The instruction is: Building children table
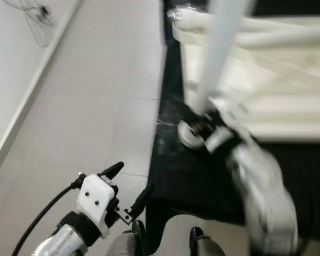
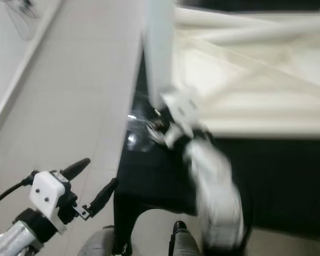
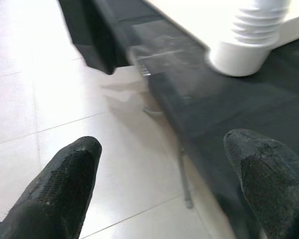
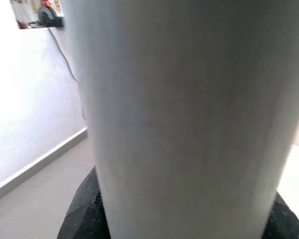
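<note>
The right gripper is clamped on a white table leg; in the right wrist view the leg sits between the two black fingers and presses against both. The leg stands upright from the jaws, its lower end by the corner of the upturned cream tabletop, which lies on a black bench just beyond the fingers. The left gripper hangs over the floor with its jaws wide apart, holding nothing; ahead of its fingers sit the bench edge and a ribbed white leg foot.

A home room: pale tiled floor, white wall with skirting, low black table.
</note>
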Motion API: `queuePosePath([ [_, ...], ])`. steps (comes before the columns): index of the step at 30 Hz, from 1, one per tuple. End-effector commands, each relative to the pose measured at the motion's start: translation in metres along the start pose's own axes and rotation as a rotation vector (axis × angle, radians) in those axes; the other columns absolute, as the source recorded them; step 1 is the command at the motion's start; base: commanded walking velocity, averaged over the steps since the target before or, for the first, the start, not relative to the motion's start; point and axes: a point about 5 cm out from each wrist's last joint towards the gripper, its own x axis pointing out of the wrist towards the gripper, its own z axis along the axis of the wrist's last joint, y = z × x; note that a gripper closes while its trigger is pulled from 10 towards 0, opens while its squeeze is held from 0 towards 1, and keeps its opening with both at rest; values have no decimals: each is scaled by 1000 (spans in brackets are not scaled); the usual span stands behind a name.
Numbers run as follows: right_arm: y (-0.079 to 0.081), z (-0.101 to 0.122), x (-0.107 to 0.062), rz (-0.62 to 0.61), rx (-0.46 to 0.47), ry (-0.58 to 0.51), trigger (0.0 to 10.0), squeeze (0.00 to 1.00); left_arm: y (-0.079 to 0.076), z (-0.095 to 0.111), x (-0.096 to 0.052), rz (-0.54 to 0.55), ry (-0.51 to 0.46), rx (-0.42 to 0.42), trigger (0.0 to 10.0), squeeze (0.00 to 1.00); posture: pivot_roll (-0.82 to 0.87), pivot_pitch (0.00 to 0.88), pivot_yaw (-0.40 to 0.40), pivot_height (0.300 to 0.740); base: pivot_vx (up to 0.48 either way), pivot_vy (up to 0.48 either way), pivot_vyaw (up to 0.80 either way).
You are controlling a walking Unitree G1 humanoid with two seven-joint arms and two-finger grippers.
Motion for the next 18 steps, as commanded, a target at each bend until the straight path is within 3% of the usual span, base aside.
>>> queuePosePath([
  [1,-6,-70,-14,-103,50,437,10000,0,0,-7,-1,0,30,-8,10000,0,1,427,101,740,0,0,0],
  [4,2,-68,-3,-108,71,403,10000,0,3,-10,3,-1,32,1,10000,0,2,408,105,740,0,0,0],
  [9,2,-68,10,-138,100,367,10000,0,8,-14,8,10,33,18,10000,0,10,370,103,740,0,0,0],
  [18,10,-63,13,-147,166,333,10000,0,17,-18,15,38,30,53,10000,0,30,329,103,740,0,0,0],
])
